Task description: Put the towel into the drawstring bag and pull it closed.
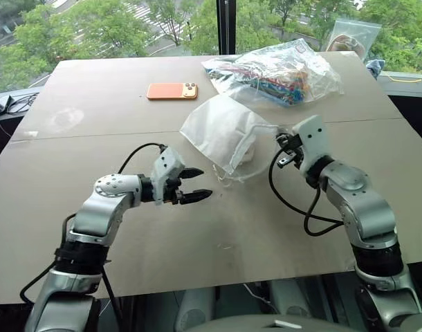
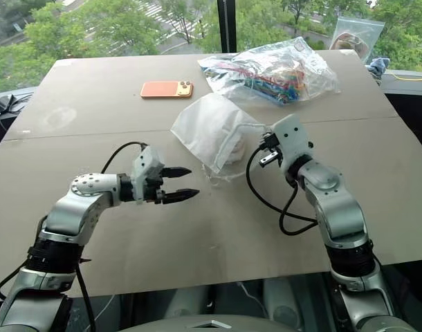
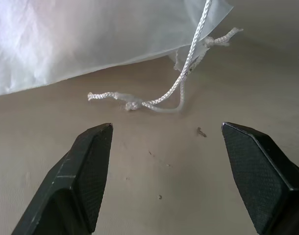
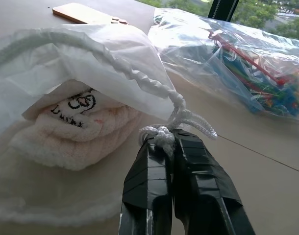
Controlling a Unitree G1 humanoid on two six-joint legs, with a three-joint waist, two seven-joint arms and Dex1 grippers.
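1. Right gripper: black ribbed fingers pressed together on a knot of the bag's white cord, right of centre in the head view.
2. Left gripper: fingers spread wide, nothing between them, low over the table at centre left; the cord's frayed loose ends lie just ahead of its tips.
3. Towel: cream terry, thick and fluffy, folded or rolled, with a small black-stitched label; it sits inside the bag, at the frame's middle.
4. Drawstring bag: thin, milky, see-through fabric, crumpled. Mouth still gapes, hem gathered only near the knot.
5. Progress, as I judge it: towel in, closing just started; the cord still needs pulling tight.
6. Nearby: orange phone, smooth and flat, upper centre; clear plastic bag of colourful bits, upper right; matte tan tabletop.
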